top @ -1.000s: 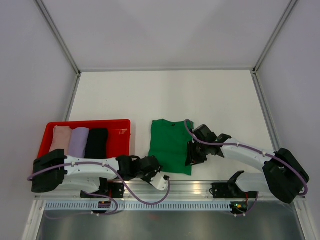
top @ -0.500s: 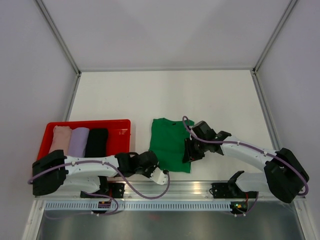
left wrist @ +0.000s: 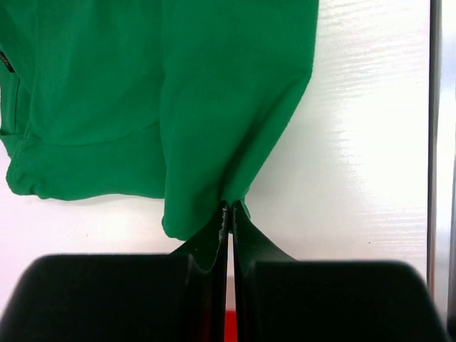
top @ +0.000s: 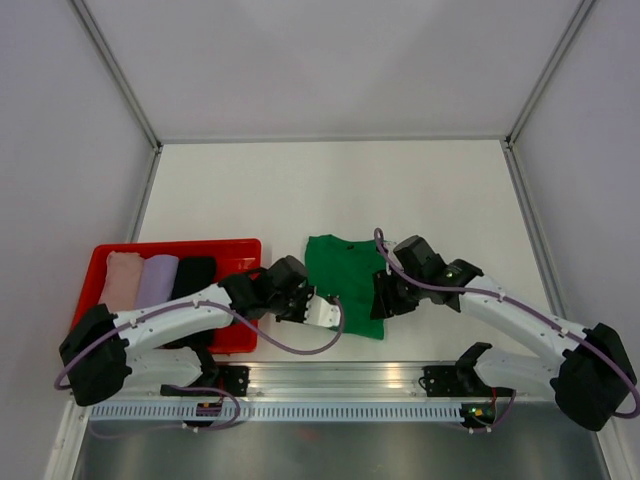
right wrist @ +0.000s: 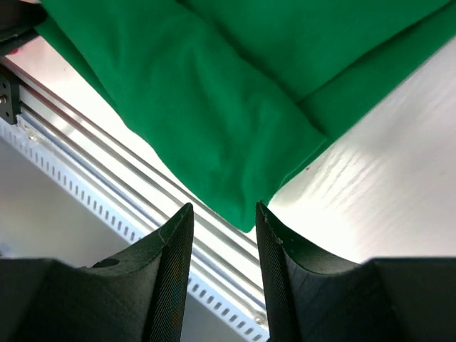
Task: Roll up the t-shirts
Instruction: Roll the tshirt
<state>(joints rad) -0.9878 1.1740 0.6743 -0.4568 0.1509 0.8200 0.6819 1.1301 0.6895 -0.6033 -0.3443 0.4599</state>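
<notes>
The bright green t-shirt [top: 348, 280] lies flat near the table's front edge, between my two arms. My left gripper [top: 328, 312] is at its near left corner, and the left wrist view shows those jaws [left wrist: 228, 211] shut on the hem of the green t-shirt [left wrist: 178, 107], which bunches up into the pinch. My right gripper [top: 382, 304] hovers at the near right corner with its jaws [right wrist: 224, 208] open; the corner of the green t-shirt [right wrist: 214, 128] ends just beyond the fingertips, touching neither. Pale pink [top: 122, 279], lavender [top: 157, 283] and black [top: 192, 284] t-shirts lie rolled in the tray.
The shallow red tray [top: 178, 244] sits at the near left, partly under my left arm. A metal rail [top: 380, 373] runs along the table's front edge just below the green shirt. White walls enclose the table on three sides.
My left gripper has shut and swung from the front edge up to the green shirt's near left corner, now pinching it. My right gripper has opened wider at the right corner.
</notes>
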